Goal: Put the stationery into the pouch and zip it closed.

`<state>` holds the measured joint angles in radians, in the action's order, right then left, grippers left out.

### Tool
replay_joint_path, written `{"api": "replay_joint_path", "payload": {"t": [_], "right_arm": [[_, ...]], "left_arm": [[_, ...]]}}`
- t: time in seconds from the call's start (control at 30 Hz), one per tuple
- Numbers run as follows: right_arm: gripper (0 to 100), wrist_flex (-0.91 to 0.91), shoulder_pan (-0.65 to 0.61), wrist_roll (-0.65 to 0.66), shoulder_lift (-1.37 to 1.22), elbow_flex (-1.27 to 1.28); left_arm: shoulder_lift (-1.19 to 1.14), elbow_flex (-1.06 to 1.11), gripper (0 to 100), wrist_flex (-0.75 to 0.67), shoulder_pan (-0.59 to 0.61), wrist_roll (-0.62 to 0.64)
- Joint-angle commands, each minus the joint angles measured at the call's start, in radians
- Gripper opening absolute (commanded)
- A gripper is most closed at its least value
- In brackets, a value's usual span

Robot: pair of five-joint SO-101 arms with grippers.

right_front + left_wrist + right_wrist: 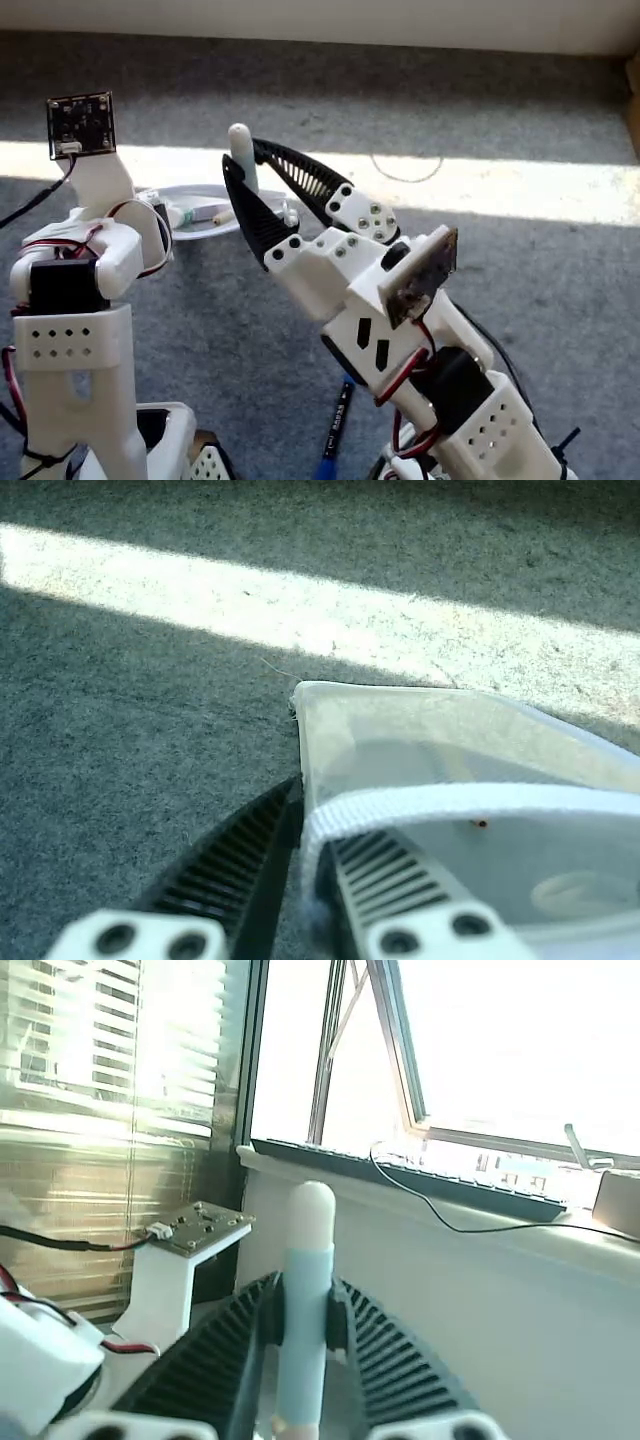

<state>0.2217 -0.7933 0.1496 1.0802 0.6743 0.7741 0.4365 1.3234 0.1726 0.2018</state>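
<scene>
A see-through pouch point(205, 212) with a white zipper band lies on the grey carpet beside the left arm. My left gripper point(305, 805) is shut on the pouch point(450, 750) at the corner of its open edge. A white item with a greenish end lies inside the pouch. My right gripper point(243, 158) is raised above the pouch's right end and is shut on a white and light-blue stick point(239, 140), held upright. In the right wrist view the stick point(310, 1230) stands between the black fingers of the right gripper point(303, 1295). A blue and black pen point(338, 425) lies on the carpet near the right arm's base.
A bright sunlit band point(500, 185) crosses the grey carpet behind the pouch. A thin cable point(400, 172) lies in that band. The left arm's body point(70, 300) stands close to the left of the pouch. A wall edge point(400, 30) runs along the back.
</scene>
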Motion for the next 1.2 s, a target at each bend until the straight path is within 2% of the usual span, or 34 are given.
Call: {"api": "replay_joint_path", "payload": {"t": [0.0, 0.33, 0.5, 0.73, 0.97, 1.17], "right_arm": [[0.5, -0.107, -0.015, -0.002, -0.054, -0.007], [0.5, -0.255, -0.015, 0.0, -0.2, -0.007], [0.5, -0.259, -0.015, 0.0, -0.236, -0.004], [0.5, -0.257, -0.016, 0.003, -0.239, 0.125], [0.5, -0.251, -0.051, 0.255, -0.239, 0.246], [0.5, -0.251, -0.056, 0.278, -0.237, 0.3]], "left_arm": [[-0.012, -0.05, 0, -0.003, 0.012, -0.008], [-0.012, -0.05, 0, -0.003, 0.013, -0.008], [-0.012, -0.05, 0, -0.003, 0.013, -0.008], [-0.012, -0.05, 0, -0.003, 0.013, -0.008], [-0.012, -0.05, 0, -0.003, 0.013, -0.008], [-0.012, -0.05, 0, -0.003, 0.013, -0.008]]}}
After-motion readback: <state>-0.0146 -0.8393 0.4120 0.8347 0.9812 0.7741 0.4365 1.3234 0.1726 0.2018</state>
